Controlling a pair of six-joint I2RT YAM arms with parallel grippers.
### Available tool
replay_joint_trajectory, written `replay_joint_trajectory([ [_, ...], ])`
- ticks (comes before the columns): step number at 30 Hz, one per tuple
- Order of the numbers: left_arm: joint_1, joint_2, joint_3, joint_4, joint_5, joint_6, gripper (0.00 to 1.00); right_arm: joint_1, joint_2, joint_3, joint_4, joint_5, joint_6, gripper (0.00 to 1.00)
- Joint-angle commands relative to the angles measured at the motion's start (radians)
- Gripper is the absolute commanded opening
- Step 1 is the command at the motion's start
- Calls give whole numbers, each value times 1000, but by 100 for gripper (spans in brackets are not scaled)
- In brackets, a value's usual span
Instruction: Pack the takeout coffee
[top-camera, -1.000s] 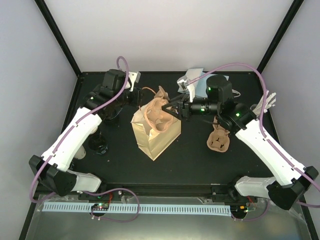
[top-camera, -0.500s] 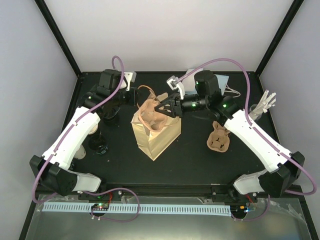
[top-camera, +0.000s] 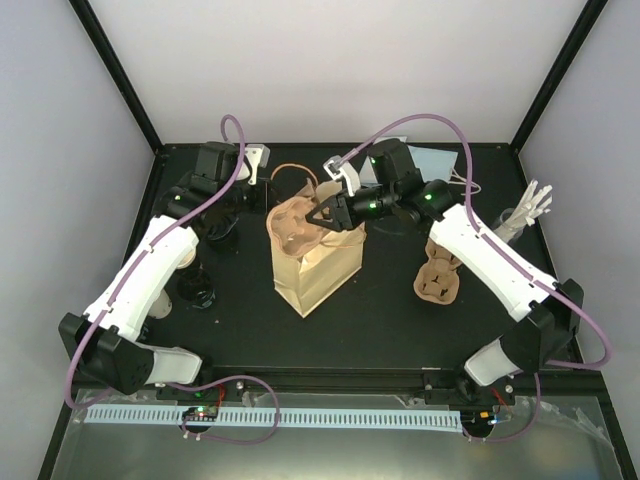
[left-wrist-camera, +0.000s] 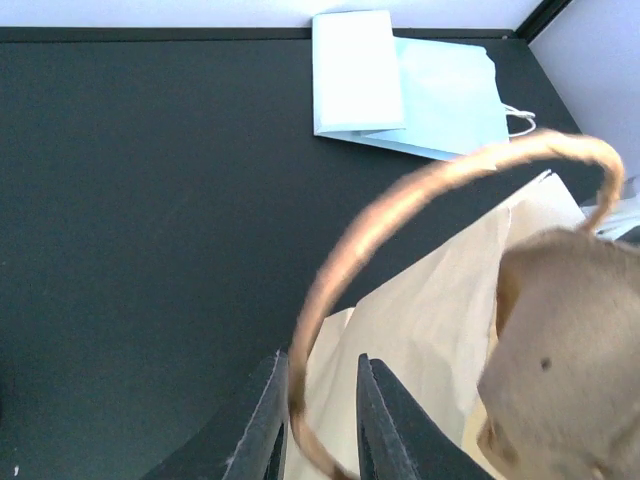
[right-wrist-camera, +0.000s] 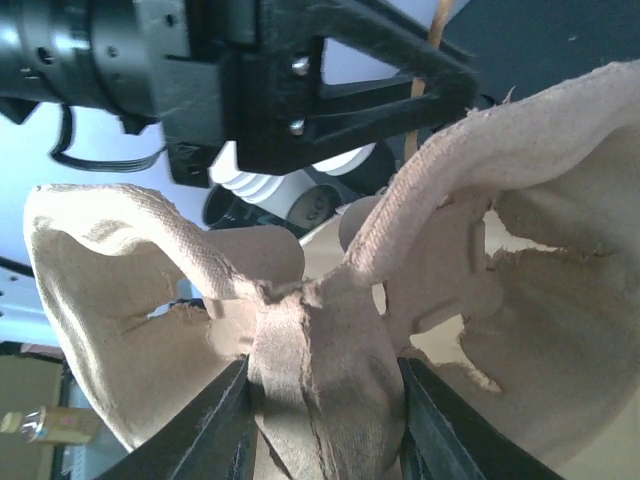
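Since a second ago the right arm has swung left, and its right claw now holds the brown moulded-pulp cup carrier over the mouth of the upright tan paper bag. The jaws are clamped on the carrier's central ridge. The left claw has narrowed around the bag's brown loop handle. A slim gap still shows beside the handle, so I cannot tell whether it is pinched.

The takeout coffee, a small cup with a round black lid, stands at the left of the black table. It sits by the left forearm, well apart from the bag, and little but its dark lid shows.

The carrier overlaps the bag's front-left rim. Bare table lies in front of the bag. A second pulp carrier lies to its right, near the right forearm. A pale blue flat paper bag rests at the back edge.
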Motion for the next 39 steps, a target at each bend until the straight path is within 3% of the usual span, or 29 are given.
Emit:
replay_joint_trajectory([
  [1, 9, -22, 3, 13, 31, 4, 20, -14, 27, 77, -120, 134, -39, 39],
  [4, 9, -20, 2, 12, 39, 10, 20, -14, 43, 102, -173, 175, -58, 39],
  [15, 14, -24, 9, 8, 33, 22, 19, -12, -16, 114, -174, 85, -54, 40],
  [23, 17, -24, 15, 14, 35, 25, 19, -12, -27, 144, -213, 134, -32, 40],
  [33, 17, -28, 8, 14, 44, 29, 19, -14, -8, 199, -279, 361, -2, 40],
  [39, 17, -23, 6, 13, 52, 34, 17, -13, 9, 194, -280, 386, 7, 40],
])
